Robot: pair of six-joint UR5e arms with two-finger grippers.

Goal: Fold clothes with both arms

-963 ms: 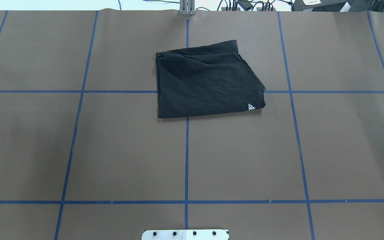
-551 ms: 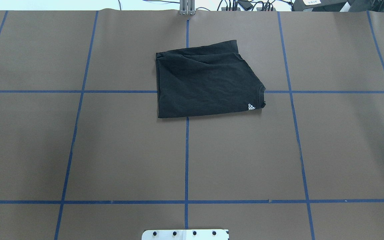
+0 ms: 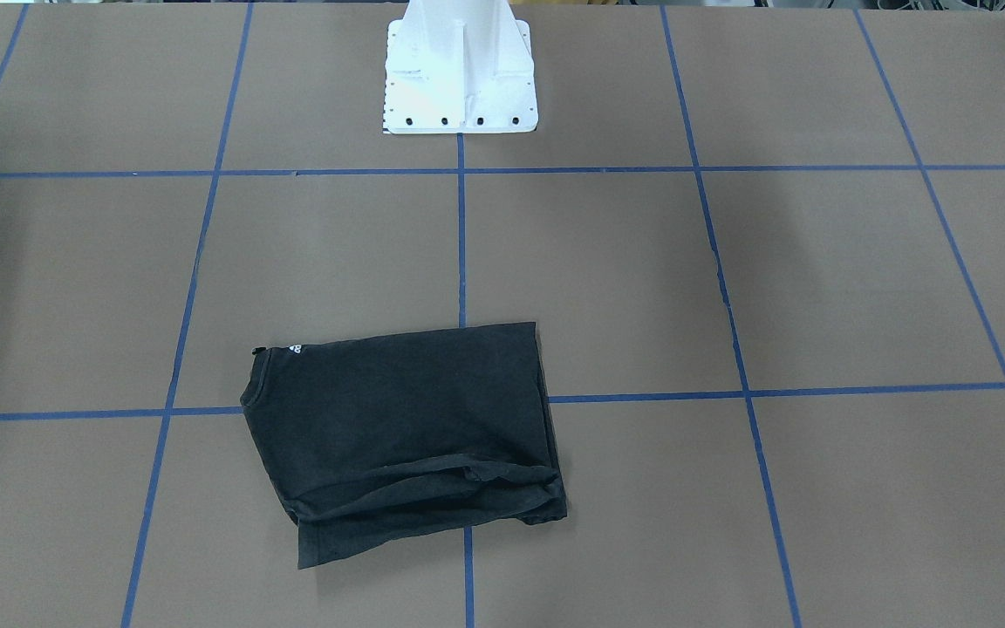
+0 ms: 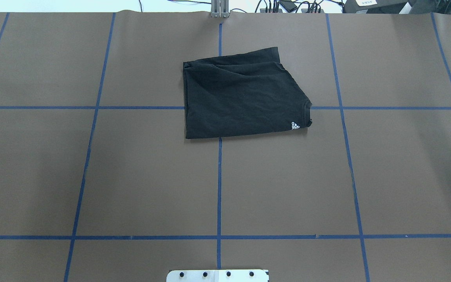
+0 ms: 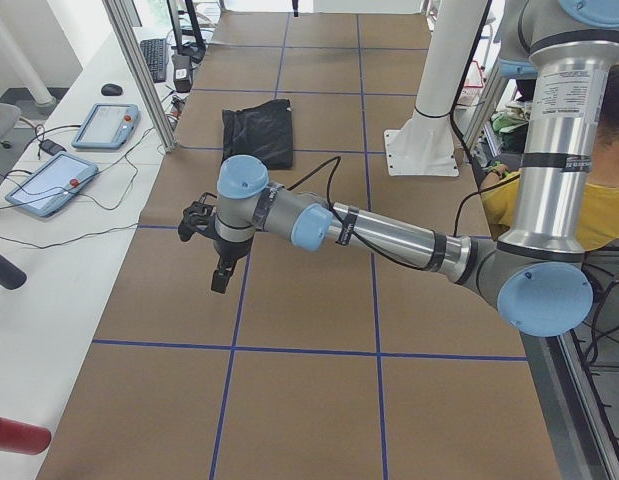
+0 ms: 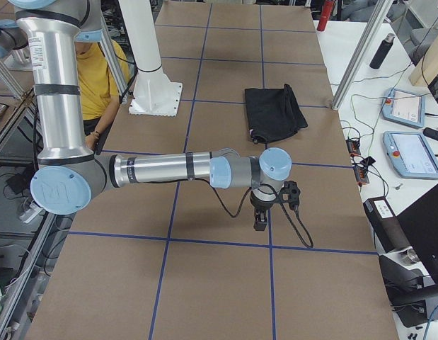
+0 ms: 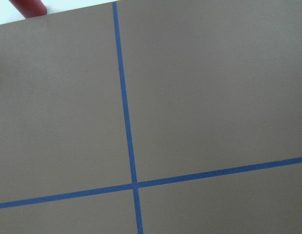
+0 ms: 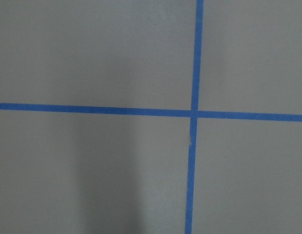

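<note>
The clothes are one black T-shirt (image 4: 241, 98), folded into a rough rectangle with a small white logo at its near right corner. It lies flat on the far middle of the brown table cover; it also shows as the T-shirt (image 3: 406, 427), (image 5: 257, 130), (image 6: 275, 112). Both arms are stretched out low over the table ends, well away from it. The left gripper (image 5: 221, 275) and the right gripper (image 6: 261, 221) point down, and I cannot tell whether they are open or shut. Both wrist views show brown cover and blue tape lines, and the left one also a red object and a white surface beyond the cover.
The white base plate (image 3: 459, 87) stands at the robot's table edge. Side benches carry tablets (image 5: 49, 180) and pendants (image 6: 410, 152) with cables. A person in yellow (image 6: 98, 78) sits behind the robot. A red object (image 5: 14, 435) lies off the left end.
</note>
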